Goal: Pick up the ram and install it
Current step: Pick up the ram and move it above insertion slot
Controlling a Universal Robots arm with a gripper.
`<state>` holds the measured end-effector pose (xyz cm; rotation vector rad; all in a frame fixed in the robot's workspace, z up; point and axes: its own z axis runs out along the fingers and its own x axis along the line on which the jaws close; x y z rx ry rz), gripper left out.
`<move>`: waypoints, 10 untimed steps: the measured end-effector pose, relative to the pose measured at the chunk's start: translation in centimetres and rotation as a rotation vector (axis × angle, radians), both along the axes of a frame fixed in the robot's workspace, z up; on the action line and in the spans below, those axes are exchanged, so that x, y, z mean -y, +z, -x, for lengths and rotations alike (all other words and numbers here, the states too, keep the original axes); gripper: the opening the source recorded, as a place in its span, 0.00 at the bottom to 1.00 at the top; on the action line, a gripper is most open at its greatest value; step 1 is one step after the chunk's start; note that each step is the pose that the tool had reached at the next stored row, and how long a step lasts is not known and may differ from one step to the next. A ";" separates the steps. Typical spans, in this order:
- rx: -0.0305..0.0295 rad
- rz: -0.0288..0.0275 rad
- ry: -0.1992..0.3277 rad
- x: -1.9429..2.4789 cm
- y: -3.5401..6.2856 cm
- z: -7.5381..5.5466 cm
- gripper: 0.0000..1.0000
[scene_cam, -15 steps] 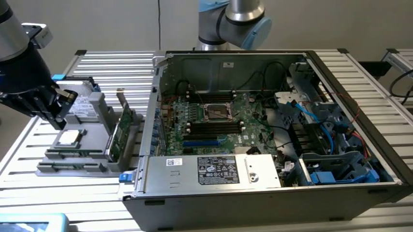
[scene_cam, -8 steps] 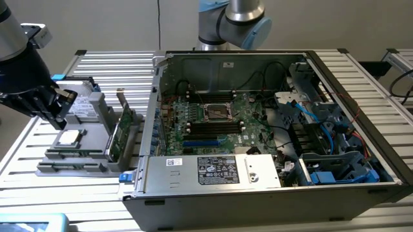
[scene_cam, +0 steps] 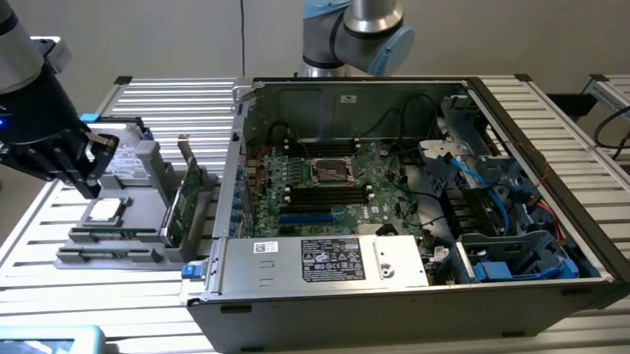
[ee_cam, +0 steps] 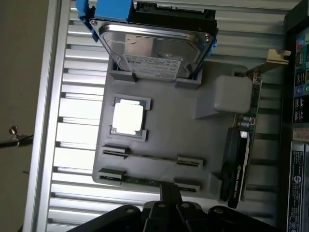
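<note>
In the exterior view the gripper point(scene_cam: 87, 186) hung at about ten o'clock of the scene, over the grey parts tray point(scene_cam: 108, 258), which sat on the slatted table point(scene_cam: 59, 295) at nine o'clock from the open computer case point(scene_cam: 344, 103). Its fingers were pressed together with nothing between them; in the wrist view the gripper point(ee_cam: 169, 191) pointed down just above the tray point(ee_cam: 183, 130), apart from it. The ram point(ee_cam: 142, 180) stood on its edge in the tray's slot closest to the fingertips, and a second thin stick point(ee_cam: 152, 157) stood in the slot just beside it. In the exterior view the ram point(scene_cam: 111, 234) lay at six o'clock from the processor chip point(scene_cam: 106, 210), with the hard drive point(ee_cam: 159, 48) at the tray's twelve o'clock end and the upright expansion card point(scene_cam: 182, 203) along its three o'clock side. The motherboard point(scene_cam: 335, 184) lay inside the case.
</note>
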<state>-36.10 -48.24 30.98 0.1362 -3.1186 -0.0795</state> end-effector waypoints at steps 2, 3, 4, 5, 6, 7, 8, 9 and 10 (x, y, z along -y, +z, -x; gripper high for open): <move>0.0000 0.0000 0.036 0.00 -0.02 0.0 0.11; 0.0000 0.0000 0.054 0.00 -0.03 0.0 0.11; 0.0000 0.0000 0.072 0.00 -0.04 0.0 0.11; 0.0001 -0.0001 0.090 0.00 -0.05 0.0 0.11; 0.0000 0.0000 0.108 0.00 -0.05 0.0 0.11; 0.0001 0.0000 0.127 0.00 -0.06 0.0 0.11; 0.0000 0.0000 0.145 0.00 -0.07 0.0 0.11; 0.0000 0.0000 0.163 0.00 -0.07 0.0 0.11; 0.0000 0.0000 0.182 0.00 -0.08 0.0 0.11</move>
